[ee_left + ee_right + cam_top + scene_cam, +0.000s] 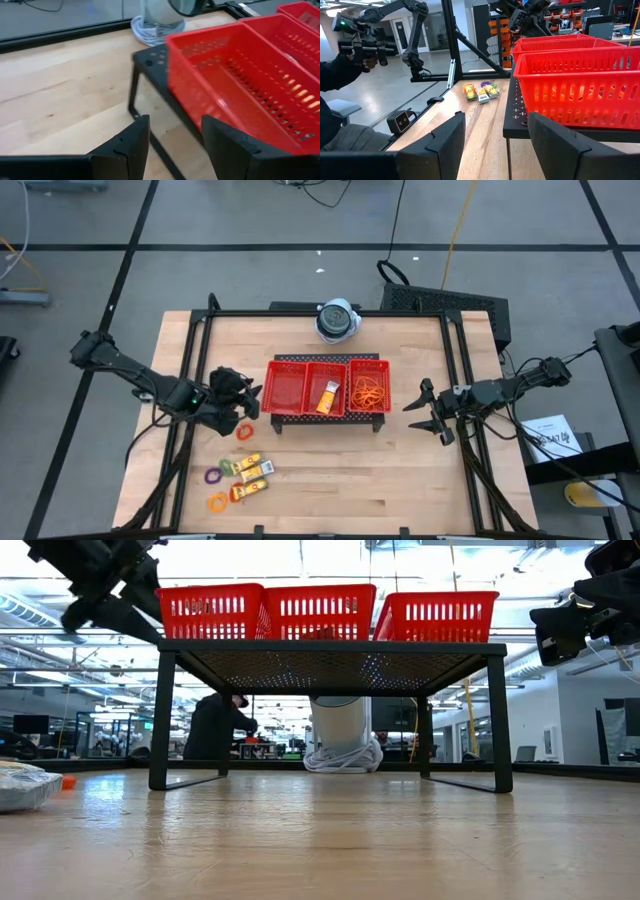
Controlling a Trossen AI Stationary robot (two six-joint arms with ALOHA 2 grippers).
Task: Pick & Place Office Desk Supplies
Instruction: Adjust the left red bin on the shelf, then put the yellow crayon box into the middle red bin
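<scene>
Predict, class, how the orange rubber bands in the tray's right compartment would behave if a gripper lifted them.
The orange rubber bands lie as a tangle of thin loops, so they are probably floppy and would sag or stretch. Being tangled, several might come up together. They look very light, and a thin loop could slip between fingers. The right gripper waits open beside the red tray.

no readable text anywhere, printing on the yellow packets (252, 471) too small to make out
</scene>
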